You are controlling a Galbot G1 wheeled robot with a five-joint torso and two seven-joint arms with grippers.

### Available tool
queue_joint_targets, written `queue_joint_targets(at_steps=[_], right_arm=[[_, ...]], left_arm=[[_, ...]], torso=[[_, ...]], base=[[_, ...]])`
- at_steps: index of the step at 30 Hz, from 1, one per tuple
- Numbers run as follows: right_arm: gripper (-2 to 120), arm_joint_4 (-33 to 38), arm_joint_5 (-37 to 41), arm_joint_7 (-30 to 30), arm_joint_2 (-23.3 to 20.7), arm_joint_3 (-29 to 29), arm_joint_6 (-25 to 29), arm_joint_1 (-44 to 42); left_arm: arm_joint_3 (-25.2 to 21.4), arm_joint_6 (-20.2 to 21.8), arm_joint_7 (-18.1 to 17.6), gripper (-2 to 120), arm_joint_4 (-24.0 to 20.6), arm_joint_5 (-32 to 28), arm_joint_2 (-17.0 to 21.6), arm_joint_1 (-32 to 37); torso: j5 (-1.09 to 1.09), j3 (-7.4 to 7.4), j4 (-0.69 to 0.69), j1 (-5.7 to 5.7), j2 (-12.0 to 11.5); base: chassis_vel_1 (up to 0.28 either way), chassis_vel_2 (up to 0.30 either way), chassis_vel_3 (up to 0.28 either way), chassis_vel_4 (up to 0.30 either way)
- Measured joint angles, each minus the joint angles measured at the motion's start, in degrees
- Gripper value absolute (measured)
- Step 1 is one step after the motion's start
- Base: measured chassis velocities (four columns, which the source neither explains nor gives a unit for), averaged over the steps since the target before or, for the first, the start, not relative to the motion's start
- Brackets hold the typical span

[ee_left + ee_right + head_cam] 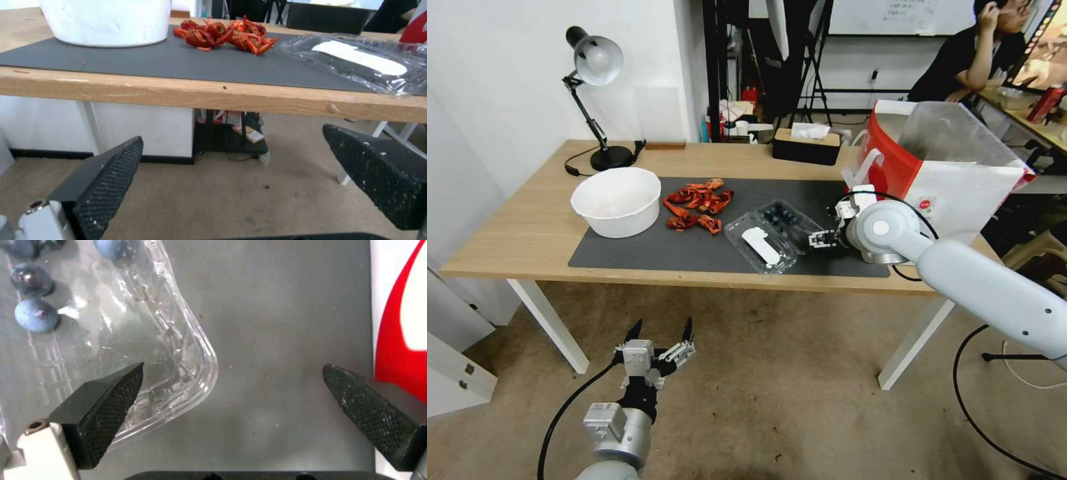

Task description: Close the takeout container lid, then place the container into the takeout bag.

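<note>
The right pincer (816, 240) is hovering open at the open takeout container's (774, 232) corner; the left pincer (660, 330) is hanging open below the counter (527, 233).

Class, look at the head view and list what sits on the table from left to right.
Desk lamp → white bowl → red crayfish → open takeout container, its lid lying flat → right gripper, open beside it → takeout bag.
</note>
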Motion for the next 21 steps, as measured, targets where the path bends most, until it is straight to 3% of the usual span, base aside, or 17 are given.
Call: queue_joint_targets(at_steps=[21], right_arm=[[100,4.02,4.0,3.24,-0.34,0.39,0.0,-1.23]], left_arm=[[0.5,-0.54,-0.07,100,0.02,0.8,-0.77,0.2]], torso=[[-0.01,0.0,0.0,0.0,0.0]], base=[[0.0,0.0,0.0,0.0]])
